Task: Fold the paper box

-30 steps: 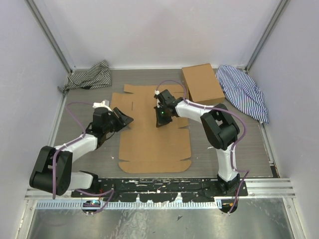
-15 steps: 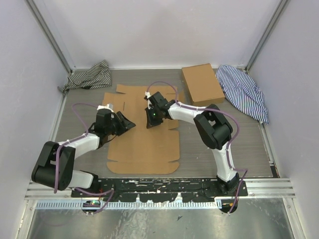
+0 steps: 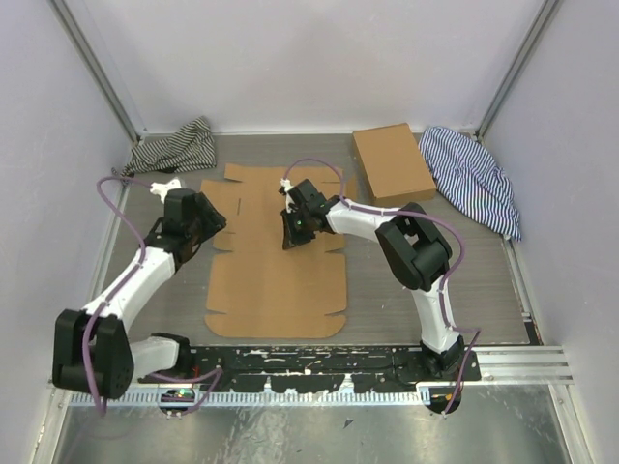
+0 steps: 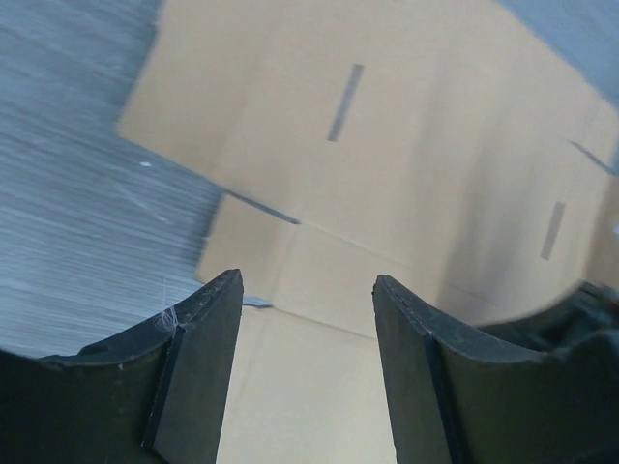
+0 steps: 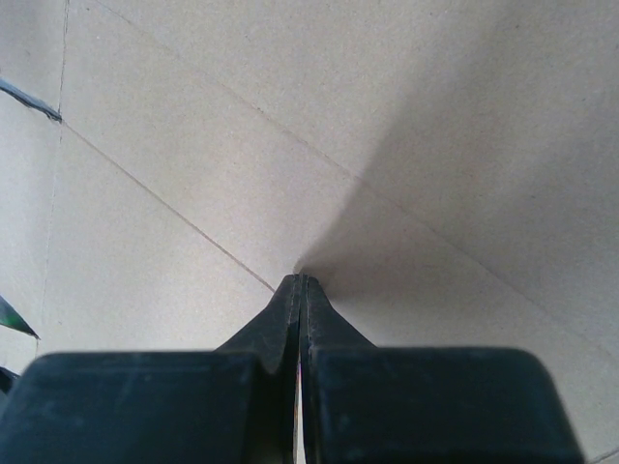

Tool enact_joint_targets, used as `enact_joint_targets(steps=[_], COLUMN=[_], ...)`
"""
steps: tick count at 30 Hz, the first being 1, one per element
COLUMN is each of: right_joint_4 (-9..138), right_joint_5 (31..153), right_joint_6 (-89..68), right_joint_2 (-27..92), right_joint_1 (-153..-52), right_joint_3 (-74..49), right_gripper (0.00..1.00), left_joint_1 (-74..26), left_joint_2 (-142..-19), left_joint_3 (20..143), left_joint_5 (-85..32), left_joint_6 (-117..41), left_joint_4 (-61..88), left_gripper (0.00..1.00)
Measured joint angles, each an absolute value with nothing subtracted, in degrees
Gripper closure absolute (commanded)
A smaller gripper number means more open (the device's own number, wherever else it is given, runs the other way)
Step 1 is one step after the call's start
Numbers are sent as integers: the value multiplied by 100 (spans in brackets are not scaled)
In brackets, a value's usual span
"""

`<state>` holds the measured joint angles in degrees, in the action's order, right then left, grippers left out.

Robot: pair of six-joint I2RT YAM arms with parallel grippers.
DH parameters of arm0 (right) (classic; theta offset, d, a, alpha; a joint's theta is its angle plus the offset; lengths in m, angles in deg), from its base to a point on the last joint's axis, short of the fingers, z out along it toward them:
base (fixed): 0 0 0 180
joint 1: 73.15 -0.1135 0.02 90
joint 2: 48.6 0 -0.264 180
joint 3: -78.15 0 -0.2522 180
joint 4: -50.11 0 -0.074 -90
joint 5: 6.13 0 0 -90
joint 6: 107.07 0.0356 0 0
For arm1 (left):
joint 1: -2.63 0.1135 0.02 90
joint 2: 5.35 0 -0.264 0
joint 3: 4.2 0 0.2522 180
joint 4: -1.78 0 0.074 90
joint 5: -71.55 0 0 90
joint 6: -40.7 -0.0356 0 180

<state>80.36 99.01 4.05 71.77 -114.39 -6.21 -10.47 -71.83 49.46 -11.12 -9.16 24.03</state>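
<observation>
1. Top view, centre: the right claw [image 3: 292, 236] and its wrist cover a patch of the paper box [image 3: 276, 280]; whether the tips touch the cardboard is too small to tell
2. Top view, left of centre: the left claw [image 3: 198, 220] hides its own fingers under the wrist; contact with the box's edge cannot be told
3. Left wrist view: the box runs off the top and right edges, the table [image 4: 68, 193] at left is streaked with blur, and a dark shape [image 4: 575, 314] at lower right is too blurred to name
4. Right wrist view: the cardboard is cut off by every edge, and the claw's body is cropped at the bottom
</observation>
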Motion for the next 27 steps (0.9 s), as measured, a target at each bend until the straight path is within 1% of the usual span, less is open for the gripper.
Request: enact_joint_targets(steps=[5, 10, 20, 24, 27], right_joint_4=[7986, 7914, 7894, 7894, 7892], right_joint_5=[9918, 9953, 9967, 9967, 9967], right_joint_6=[405, 407, 405, 403, 403], right_joint_2=[7177, 7177, 7177, 7177, 7175], right_joint_1=[-11452, -11458, -11460, -11460, -11460], right_joint_3=[-640, -662, -669, -671, -673], right_gripper=[99, 99, 99, 99, 99], left_joint_1=[-656, -652, -652, -652, -652], left_joint_2=[-8179, -8671, -8936, -9001, -9060], left_joint_3=[5309, 5309, 5302, 5234, 5169], left_joint_5=[-1120, -1208, -1214, -1236, -1241], left_joint_6=[-1053, -1163, -1246, -1270, -1292], left_joint_4=[2862, 3113, 3188, 3035, 2884], left_gripper=[40, 43, 45, 49, 55])
